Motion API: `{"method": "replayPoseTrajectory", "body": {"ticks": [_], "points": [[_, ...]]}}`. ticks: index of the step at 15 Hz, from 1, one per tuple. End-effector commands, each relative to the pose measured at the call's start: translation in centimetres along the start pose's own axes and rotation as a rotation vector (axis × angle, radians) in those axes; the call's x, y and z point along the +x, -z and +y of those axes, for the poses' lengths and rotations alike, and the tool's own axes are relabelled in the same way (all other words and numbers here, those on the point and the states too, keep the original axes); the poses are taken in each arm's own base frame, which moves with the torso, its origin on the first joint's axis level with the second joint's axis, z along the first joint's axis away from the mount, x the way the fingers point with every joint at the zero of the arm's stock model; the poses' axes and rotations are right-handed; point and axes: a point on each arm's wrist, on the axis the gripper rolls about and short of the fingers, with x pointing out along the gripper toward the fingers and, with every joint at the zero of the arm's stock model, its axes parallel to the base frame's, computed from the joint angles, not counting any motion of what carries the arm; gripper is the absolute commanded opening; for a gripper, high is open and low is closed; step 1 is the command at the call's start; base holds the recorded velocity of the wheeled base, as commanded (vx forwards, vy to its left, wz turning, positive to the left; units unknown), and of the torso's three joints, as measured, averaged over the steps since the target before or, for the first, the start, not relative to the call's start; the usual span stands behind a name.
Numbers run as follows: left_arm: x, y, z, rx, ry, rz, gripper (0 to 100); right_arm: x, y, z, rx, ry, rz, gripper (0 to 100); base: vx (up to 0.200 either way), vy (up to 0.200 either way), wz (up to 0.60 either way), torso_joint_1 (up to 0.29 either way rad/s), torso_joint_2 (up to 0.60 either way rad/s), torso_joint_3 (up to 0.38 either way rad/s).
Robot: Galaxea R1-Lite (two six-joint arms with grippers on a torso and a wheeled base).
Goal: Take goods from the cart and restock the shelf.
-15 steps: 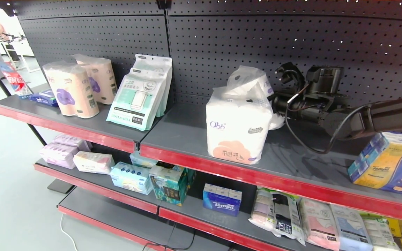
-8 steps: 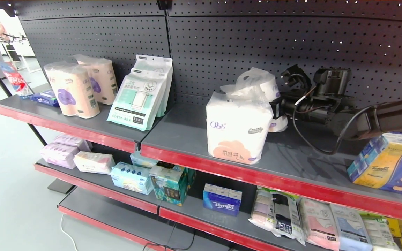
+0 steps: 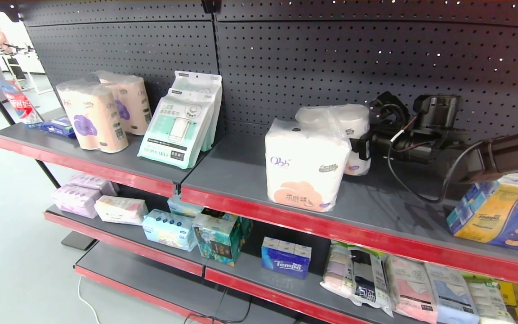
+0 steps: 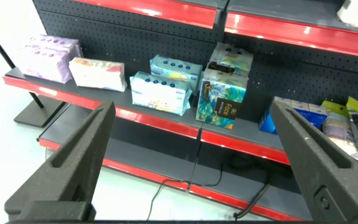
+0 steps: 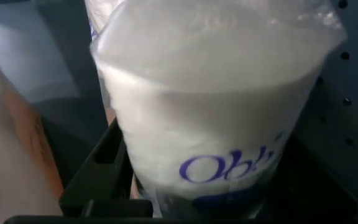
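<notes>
A: Where's the pack?
B: The white toilet-roll pack in clear plastic wrap [image 3: 336,120] is right of centre in the head view. It's on the upper dark grey shelf with the red front lip [image 3: 376,211], upright, long axis vertical. Base looks seated on the shelf, but part of it is hidden.
A: Neighbours?
B: Larger white square tissue pack with a peach print [image 3: 306,164] directly in front, toward lower left of frame. Touching or just beside, can't tell. Black pegboard back panel [image 3: 331,58] close behind.
A: Jaws?
B: Right gripper [image 3: 359,148] comes in level from frame right, jaws clamped across the pack's lower side. In the right wrist view the pack [image 5: 210,124] sits between both black jaws. Left gripper [image 4: 194,155] has jaws spread with nothing in them, facing the lower shelves, well apart from the pack.
A: Exit path?
B: My read: the pack lies frame-left of the jaws, so let go and back straight out toward frame right along the arm. The only thing that way is the blue and yellow tissue box [image 3: 502,211], under the arm near the right edge.
</notes>
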Motion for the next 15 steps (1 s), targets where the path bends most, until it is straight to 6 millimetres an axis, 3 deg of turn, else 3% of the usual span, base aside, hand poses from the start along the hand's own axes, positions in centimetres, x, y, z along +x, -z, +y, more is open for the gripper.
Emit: {"method": "replayPoseTrajectory", "body": {"ticks": [1,15], "points": [[0.0,0.0,0.0,0.0,0.0,0.001,100,0.0,0.4,-0.1,0.004,-0.023,0.001,0,0.0,0.0,0.0,0.0,0.0,0.0],[0.0,0.0,0.0,0.0,0.0,0.001,100,0.4,-1.0,0.4,0.074,-0.123,-0.066,0,0.0,0.0,0.0,0.0,0.0,0.0]]}}
